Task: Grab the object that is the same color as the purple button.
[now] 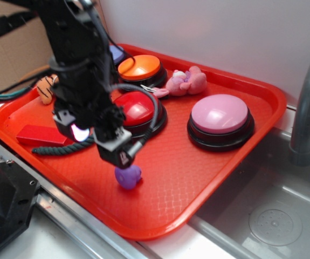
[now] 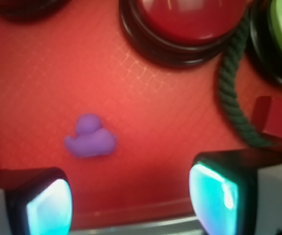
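The object, a small glossy purple lumpy toy [image 1: 128,176] [image 2: 90,138], lies on the red tray [image 1: 198,178] near its front edge. My gripper [image 1: 100,144] [image 2: 131,200] hovers just above and behind it, open, with nothing between its glowing pads [image 2: 214,196]. In the wrist view the toy sits ahead of the left finger, outside the gap. The purple button [image 1: 117,53] shows only as a sliver at the tray's back, mostly hidden behind the arm.
On the tray stand a red button [image 1: 136,108] [image 2: 182,19], an orange button [image 1: 139,66] and a pink button [image 1: 220,113]. A pink plush [image 1: 186,82], dark green rope [image 1: 57,148] [image 2: 231,98], red block [image 1: 39,135] and striped toy [image 1: 46,89] lie around. A grey faucet [image 1: 308,102] and sink are at right.
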`<state>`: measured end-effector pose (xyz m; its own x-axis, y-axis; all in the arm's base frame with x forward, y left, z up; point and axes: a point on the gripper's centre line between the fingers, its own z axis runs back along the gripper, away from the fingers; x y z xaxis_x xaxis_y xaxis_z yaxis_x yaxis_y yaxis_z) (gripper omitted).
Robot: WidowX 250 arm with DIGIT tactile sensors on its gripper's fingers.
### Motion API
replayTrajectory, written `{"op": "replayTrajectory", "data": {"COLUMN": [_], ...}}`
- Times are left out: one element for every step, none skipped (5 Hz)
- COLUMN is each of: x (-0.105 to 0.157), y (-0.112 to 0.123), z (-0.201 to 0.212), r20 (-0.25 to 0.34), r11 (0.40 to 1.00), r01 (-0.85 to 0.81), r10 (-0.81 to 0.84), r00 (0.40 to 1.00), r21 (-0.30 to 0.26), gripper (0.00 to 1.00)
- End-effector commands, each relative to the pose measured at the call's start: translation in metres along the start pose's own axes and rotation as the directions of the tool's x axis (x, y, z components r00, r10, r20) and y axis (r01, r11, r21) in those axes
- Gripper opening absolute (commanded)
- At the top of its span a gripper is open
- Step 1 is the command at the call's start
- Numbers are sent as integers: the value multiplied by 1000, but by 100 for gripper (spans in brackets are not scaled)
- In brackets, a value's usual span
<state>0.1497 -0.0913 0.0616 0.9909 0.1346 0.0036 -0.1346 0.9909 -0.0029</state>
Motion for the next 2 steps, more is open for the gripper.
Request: {"op": "replayTrajectory", "data": {"x": [5, 11], "y": [-14, -16], "z": [-24, -35], "r20": [21, 37], "r11": [1000, 1000], "r01": [1, -25], "r10": [0, 26], "r00": [1000, 999], "r21": [-28, -6], "gripper": [100, 100]}}
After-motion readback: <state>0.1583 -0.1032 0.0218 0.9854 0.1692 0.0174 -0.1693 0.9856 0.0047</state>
